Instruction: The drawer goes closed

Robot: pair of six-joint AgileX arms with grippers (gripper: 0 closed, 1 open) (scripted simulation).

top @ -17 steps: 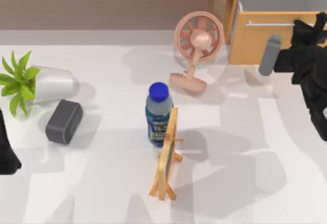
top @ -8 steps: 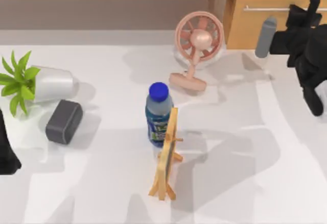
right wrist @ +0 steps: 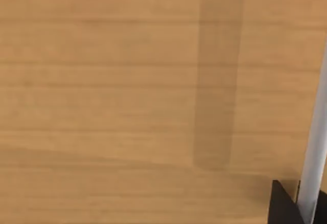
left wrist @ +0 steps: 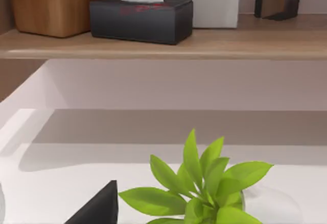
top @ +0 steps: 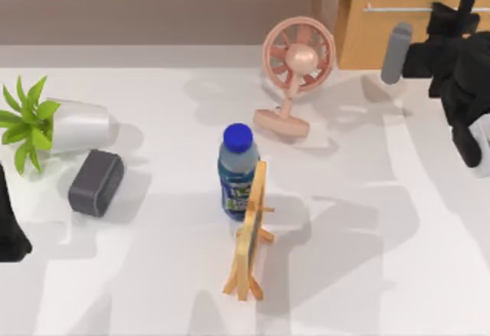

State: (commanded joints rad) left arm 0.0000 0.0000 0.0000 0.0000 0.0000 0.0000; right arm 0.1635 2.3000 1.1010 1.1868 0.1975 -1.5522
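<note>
**Drawer front flush at the back right, right gripper against it**

Drawer (top: 398, 22) sits at the table's (top: 153, 275) back right corner. Its orange-brown front stands flush with the cabinet face, no white inner wall showing from above. The thin silver bar handle (top: 398, 8) runs level across the upper part of the front.

The right gripper (top: 465, 3) is at the right end of that handle, pressed up to the drawer front. From the top view the black fingers are bunched at the bar; whether they are apart or together I cannot tell. The right wrist view is close on the wood grain of the drawer front (right wrist: 127, 96), with the silver handle (right wrist: 312, 157) running along one edge and a dark fingertip (right wrist: 281, 206) right beside it, close to or touching the bar. A grey cylinder (top: 393, 53) juts from the right arm over the lower part of the front.

The left gripper (top: 11, 236) is parked at the table's left edge, well away from the drawer. Its finger state cannot be told. The left wrist view looks over a green plant (left wrist: 204, 188) toward a wooden shelf (left wrist: 163, 43) carrying a black tissue box (left wrist: 140, 19).

On the table, none touching the drawer:
- pink desk fan (top: 295, 68), nearest the drawer, to its left
- blue-capped bottle (top: 236, 171) at centre, just beside a small wooden easel (top: 249, 236)
- potted plant (top: 46, 125) lying on its side at the left
- dark grey speaker (top: 96, 182) just in front of the plant
</note>
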